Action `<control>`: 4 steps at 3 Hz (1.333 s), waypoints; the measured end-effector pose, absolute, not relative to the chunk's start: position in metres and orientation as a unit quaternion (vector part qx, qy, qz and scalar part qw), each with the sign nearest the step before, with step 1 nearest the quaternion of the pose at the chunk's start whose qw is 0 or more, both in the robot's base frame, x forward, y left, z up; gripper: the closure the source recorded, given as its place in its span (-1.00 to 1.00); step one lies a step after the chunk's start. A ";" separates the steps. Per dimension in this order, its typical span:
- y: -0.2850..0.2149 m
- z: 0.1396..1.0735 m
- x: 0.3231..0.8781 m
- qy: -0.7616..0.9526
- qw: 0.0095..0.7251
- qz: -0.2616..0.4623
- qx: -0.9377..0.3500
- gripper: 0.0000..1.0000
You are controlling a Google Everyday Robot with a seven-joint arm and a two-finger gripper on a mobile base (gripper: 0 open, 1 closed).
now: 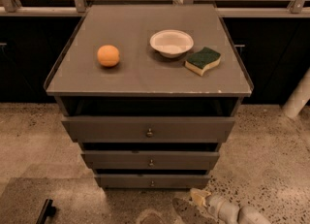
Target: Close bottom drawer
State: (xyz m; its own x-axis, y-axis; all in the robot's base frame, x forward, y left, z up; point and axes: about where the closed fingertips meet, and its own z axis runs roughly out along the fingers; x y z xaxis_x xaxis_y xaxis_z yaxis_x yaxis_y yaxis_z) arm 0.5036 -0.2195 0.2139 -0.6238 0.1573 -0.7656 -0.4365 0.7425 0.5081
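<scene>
The bottom drawer [152, 181] is the lowest, slimmest dark grey front of the cabinet, with a small round knob [152, 184] at its middle. A dark gap shows above it, below the middle drawer [150, 160]. My gripper [197, 197] sits low at the bottom right, on a white arm [232, 212], just in front of and below the drawer's right end, apart from it.
The top drawer [149, 129] stands out furthest under the grey tabletop [145, 75]. On top lie an orange [108, 56], a white bowl [171, 42] and a green-yellow sponge [203, 60]. A white post [298, 97] stands at right. A dark object [46, 212] lies on the speckled floor at lower left.
</scene>
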 end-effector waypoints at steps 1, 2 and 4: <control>-0.219 0.214 0.504 0.831 0.425 0.349 -0.084 -0.32; -0.219 0.214 0.504 0.831 0.425 0.349 -0.084 -0.77; -0.219 0.214 0.504 0.831 0.425 0.349 -0.084 -1.00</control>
